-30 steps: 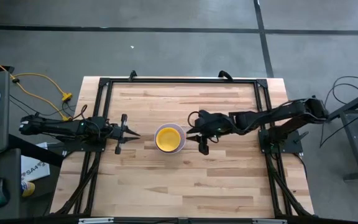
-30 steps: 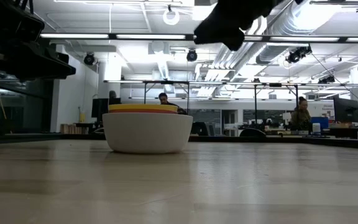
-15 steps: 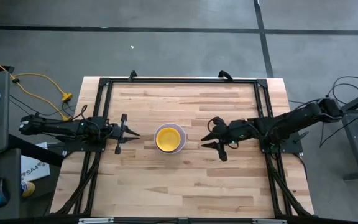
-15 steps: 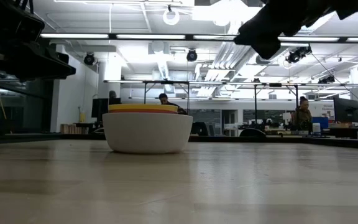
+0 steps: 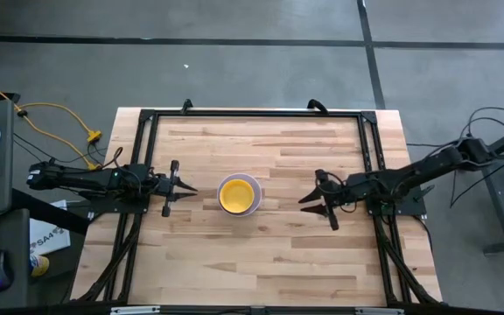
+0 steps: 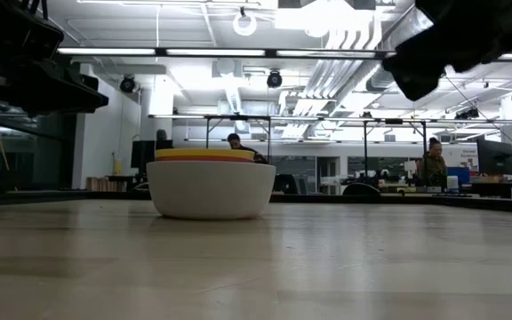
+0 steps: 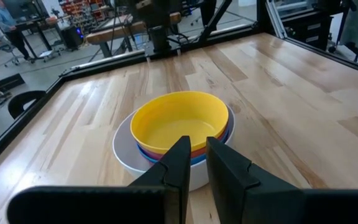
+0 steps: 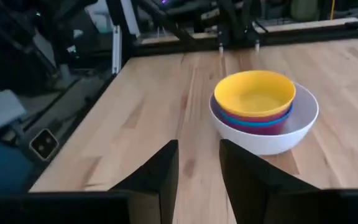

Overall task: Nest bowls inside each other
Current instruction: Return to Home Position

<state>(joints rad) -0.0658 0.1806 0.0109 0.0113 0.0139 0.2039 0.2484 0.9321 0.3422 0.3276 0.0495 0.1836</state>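
Note:
The bowls stand nested in one stack at the table's middle (image 5: pixel 239 194). A yellow bowl (image 7: pixel 179 121) is innermost and on top. Purple (image 8: pixel 253 117) and blue rims show under it, and all sit in the larger white bowl (image 8: pixel 294 127), whose base rests on the wood. My left gripper (image 5: pixel 189 189) stays just left of the stack, level, its fingers a narrow gap apart (image 7: pixel 197 158) and bare. My right gripper (image 5: pixel 304 201) hangs open to the right of the stack, well off it (image 8: pixel 199 163), holding nothing.
Black frame rails (image 5: pixel 252 114) run along the table's far, left and right sides. Bare wood lies all round the stack. Beyond the table, people sit at desks (image 6: pixel 432 162). A yellow cable (image 5: pixel 59 114) lies off the table's left.
My right gripper has drawn back from the bowls toward the table's right edge, sinking a little and tipping nearer to level, still open. The stack has stayed where it was.

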